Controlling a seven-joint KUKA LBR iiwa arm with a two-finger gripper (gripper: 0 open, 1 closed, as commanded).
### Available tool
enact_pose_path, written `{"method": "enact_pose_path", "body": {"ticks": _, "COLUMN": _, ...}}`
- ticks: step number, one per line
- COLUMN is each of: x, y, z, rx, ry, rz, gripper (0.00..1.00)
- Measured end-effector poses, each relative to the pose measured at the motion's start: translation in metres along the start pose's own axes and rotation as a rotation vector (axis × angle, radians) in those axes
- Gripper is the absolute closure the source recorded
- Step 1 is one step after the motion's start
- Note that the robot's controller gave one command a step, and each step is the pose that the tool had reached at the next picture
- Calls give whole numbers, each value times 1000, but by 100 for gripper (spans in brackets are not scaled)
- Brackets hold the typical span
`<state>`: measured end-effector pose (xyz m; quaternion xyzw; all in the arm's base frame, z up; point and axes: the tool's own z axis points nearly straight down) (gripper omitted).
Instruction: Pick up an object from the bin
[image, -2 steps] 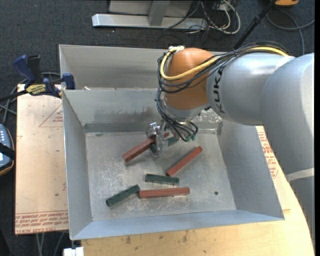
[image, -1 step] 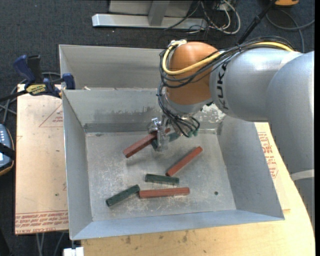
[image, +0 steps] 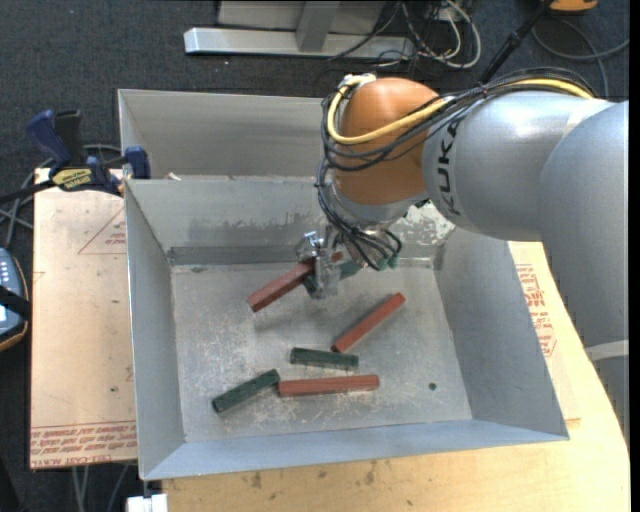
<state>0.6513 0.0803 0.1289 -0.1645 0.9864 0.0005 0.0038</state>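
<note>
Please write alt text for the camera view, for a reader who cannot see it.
A silver robot arm has its gripper at the right end of a slanted reddish-brown bar in a grey metal bin. Nearer the front lie a second reddish-brown bar, a third reddish-brown bar, a short dark green bar and a longer dark green bar.

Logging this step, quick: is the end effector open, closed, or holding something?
End effector: closed on one end of a red bar.
</note>
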Motion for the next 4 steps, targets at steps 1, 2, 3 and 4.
{"method": "enact_pose_path", "body": {"ticks": 1, "x": 1, "y": 0, "z": -5, "rx": -1, "ry": 3, "rz": 0, "gripper": 100}}
{"method": "enact_pose_path", "body": {"ticks": 2, "x": 1, "y": 0, "z": -13, "rx": -1, "ry": 6, "rz": 1, "gripper": 100}}
{"method": "enact_pose_path", "body": {"ticks": 3, "x": 1, "y": 1, "z": -28, "rx": -1, "ry": 7, "rz": 2, "gripper": 100}}
{"method": "enact_pose_path", "body": {"ticks": 4, "x": 0, "y": 1, "z": -40, "rx": -1, "ry": 5, "rz": 1, "gripper": 100}}
